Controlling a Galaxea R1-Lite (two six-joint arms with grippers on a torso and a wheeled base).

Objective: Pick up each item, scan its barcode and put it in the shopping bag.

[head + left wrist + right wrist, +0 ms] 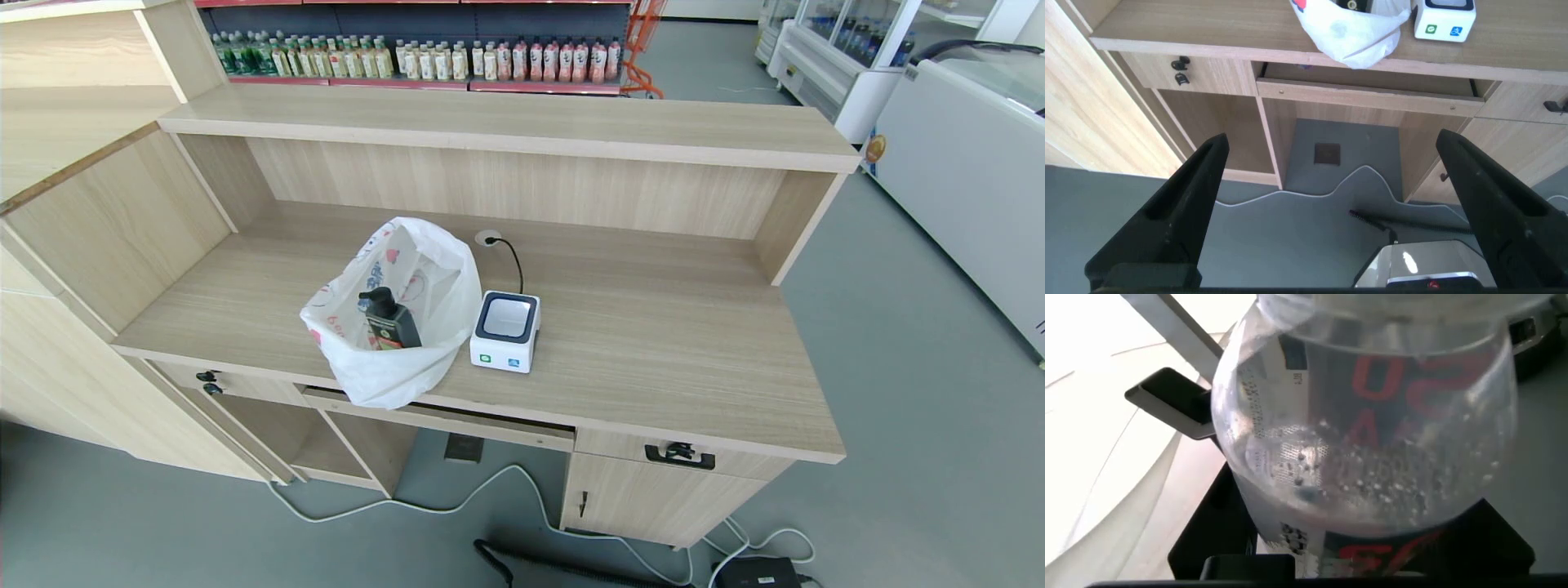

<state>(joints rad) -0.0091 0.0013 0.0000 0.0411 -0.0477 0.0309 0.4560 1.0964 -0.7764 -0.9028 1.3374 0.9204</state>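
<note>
One item in hand: clamping a clear, red-lettered bottle (1372, 416), bubbles clinging inside, in the right gripper (1343, 506); holding the left gripper (1331, 216) spread wide before the counter (1192, 33).

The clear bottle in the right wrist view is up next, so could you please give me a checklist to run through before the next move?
1. Clear bottle sits between the right fingers: ok.
2. Bottle's barcode is turned toward the scanner: cannot tell; the label print shows, but no barcode can be made out.
3. Scanner window is uncovered, on the counter beside the bag: ok.
4. Shopping bag has its mouth open, with room next to the dark bottle already inside: ok.
5. Left gripper is open, empty and low in front of the counter, away from bag and scanner: ok.
</note>
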